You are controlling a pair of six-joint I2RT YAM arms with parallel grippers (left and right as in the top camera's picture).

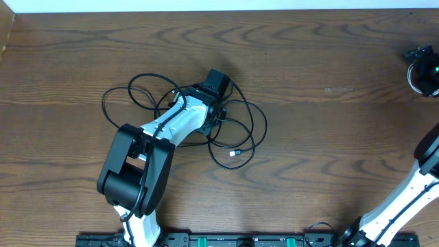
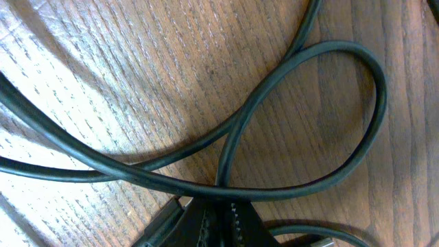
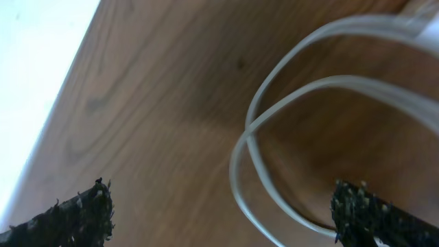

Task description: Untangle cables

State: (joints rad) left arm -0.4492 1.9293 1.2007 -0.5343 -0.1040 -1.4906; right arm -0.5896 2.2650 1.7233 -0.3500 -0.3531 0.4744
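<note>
Two arms work well apart in the overhead view. The left end effector [image 1: 214,86] is down over the middle of the black cable [image 1: 265,129], which sprawls in several overlapping loops on the counter [image 1: 329,41], one small plug [image 1: 235,153] lying at the near edge of the heap. The right end effector [image 1: 422,68] sits far off by the right edge.

In the left wrist view the fingertips [image 2: 206,216] are pressed together, and the black strands cross right at their tips, so they look pinched on one strand. A loop curls ahead of them and another strand runs under it, flat on the wood.

In the right wrist view the fingers stand wide apart with nothing between them. The white cable [image 3: 233,171] lies on the counter below, looped over itself.

By my reading, the white cable is already away from the black heap, so the separating looks done. What is left is the black cable's own crossings, which remain piled, and perhaps the white one's loop
</note>
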